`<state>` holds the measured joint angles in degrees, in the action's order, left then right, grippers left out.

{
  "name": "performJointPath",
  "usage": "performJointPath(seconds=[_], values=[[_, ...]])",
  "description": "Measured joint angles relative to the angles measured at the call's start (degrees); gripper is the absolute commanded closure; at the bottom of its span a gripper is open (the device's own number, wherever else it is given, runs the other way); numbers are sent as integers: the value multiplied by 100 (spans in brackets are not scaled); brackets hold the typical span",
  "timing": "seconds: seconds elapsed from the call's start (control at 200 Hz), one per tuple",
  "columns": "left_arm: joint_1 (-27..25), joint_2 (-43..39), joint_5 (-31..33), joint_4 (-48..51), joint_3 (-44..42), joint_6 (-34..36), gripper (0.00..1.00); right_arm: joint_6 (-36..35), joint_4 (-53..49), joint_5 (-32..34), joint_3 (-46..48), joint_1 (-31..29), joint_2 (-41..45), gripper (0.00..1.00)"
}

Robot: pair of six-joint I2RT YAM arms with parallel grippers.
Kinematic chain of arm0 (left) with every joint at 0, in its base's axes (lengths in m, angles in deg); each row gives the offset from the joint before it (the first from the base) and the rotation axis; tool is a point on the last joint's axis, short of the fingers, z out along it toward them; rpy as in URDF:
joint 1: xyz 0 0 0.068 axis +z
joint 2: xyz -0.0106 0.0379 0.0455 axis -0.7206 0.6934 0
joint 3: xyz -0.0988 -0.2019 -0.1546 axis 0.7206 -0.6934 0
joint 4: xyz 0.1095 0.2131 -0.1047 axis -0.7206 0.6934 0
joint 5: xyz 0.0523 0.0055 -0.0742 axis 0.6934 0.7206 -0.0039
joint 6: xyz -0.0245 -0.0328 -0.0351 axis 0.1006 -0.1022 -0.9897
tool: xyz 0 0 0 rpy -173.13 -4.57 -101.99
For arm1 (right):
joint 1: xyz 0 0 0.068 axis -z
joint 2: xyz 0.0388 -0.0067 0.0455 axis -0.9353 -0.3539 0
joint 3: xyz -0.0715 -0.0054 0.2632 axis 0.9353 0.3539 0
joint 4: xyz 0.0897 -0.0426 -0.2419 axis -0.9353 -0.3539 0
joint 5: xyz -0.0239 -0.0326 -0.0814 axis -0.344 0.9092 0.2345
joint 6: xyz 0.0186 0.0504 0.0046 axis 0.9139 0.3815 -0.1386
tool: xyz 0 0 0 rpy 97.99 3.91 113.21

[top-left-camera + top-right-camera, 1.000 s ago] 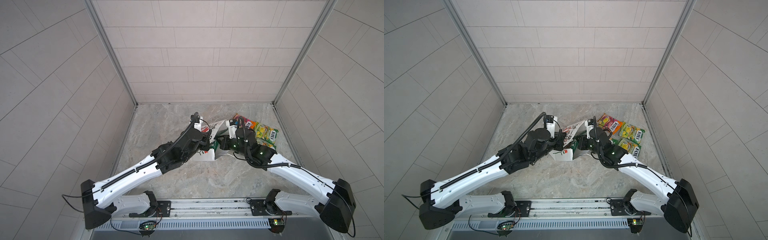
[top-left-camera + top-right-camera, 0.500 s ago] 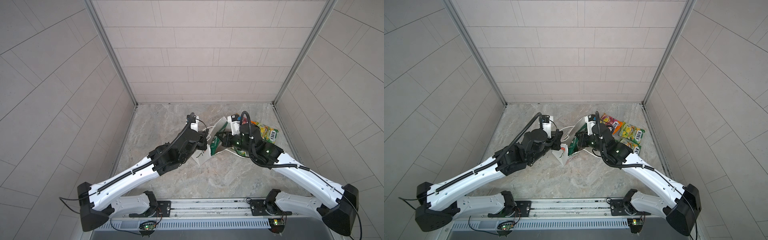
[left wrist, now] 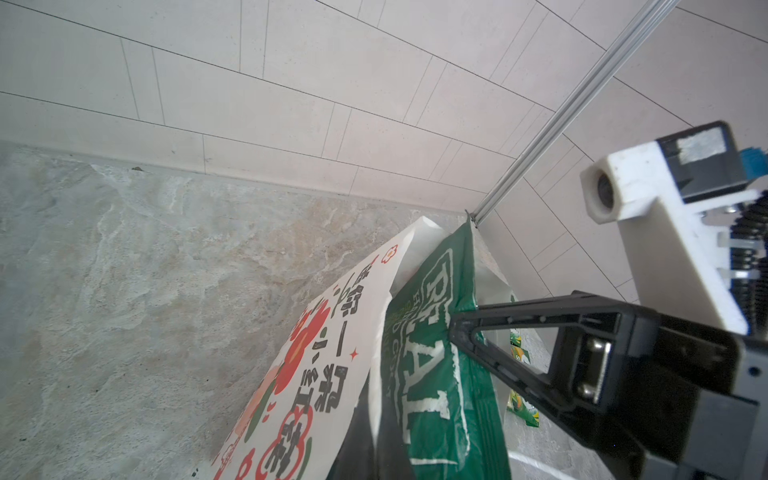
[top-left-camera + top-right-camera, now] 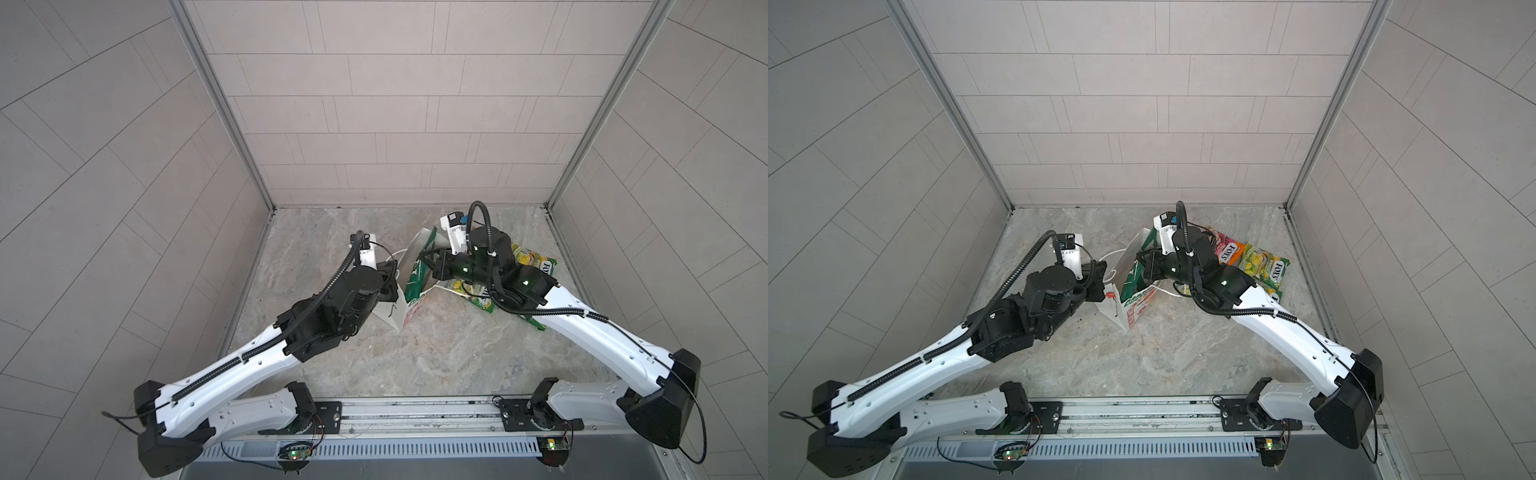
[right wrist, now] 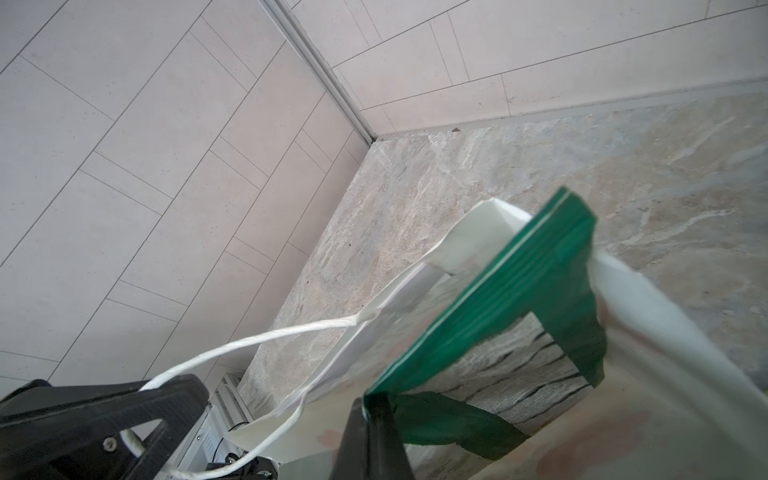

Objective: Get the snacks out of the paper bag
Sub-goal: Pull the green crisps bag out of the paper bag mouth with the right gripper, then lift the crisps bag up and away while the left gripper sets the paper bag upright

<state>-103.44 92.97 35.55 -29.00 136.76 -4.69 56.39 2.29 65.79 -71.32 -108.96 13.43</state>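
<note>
The task is judged to be well advanced but not finished. In both top views the paper bag (image 4: 400, 318) is seen tilted near the middle of the worktop (image 4: 415, 365), with its mouth turned toward 12 o'clock. The dark green crisp bag (image 4: 1133, 279) is partly drawn out of that mouth, while its lower part is inside. The right pincer (image 4: 1145, 266) is clamped on the crisp bag's upper edge; in the right wrist view the green seam is seen pinched between the jaws. The left pincer (image 4: 1098, 277) is closed at 9 o'clock of the paper bag, apparently on the white cord handle (image 5: 249, 345), by which the bag seems to be steadied.

Small packets are already laid on the worktop at about 3 o'clock of the bag: an orange-pink packet (image 4: 1227, 251) and a yellow-green packet (image 4: 1264, 266) beside it. What is left, by this reading, is for the crisp bag to be freed fully and set down.

The paper bag's interior is hidden, so whether more snacks are inside cannot be told. Further yellow-green packets are partly covered by the right arm, and their number cannot be fixed. The exact hold of the left pincer cannot be made out.
</note>
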Motion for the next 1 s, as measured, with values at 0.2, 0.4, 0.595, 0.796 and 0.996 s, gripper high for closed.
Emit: performJointPath(seconds=[0.2, 0.4, 0.595, 0.796, 0.996], values=[[59, -157, 42, 4, -85, -2, 100, -74, -87, -238, -557, 0, -289, 100], [96, -168, 39, 7, -138, -24, 100, -192, -326, -334, -1193, 0, -507, 100], [125, -219, 42, 4, -153, -24, 100, -293, -461, -433, -1891, 9, -737, 100], [136, -323, 55, 7, -197, -24, 100, -398, -645, -415, -2422, 37, -852, 100], [136, -424, 92, 9, -234, -24, 100, -450, -743, -302, -2826, 142, -885, 100]])
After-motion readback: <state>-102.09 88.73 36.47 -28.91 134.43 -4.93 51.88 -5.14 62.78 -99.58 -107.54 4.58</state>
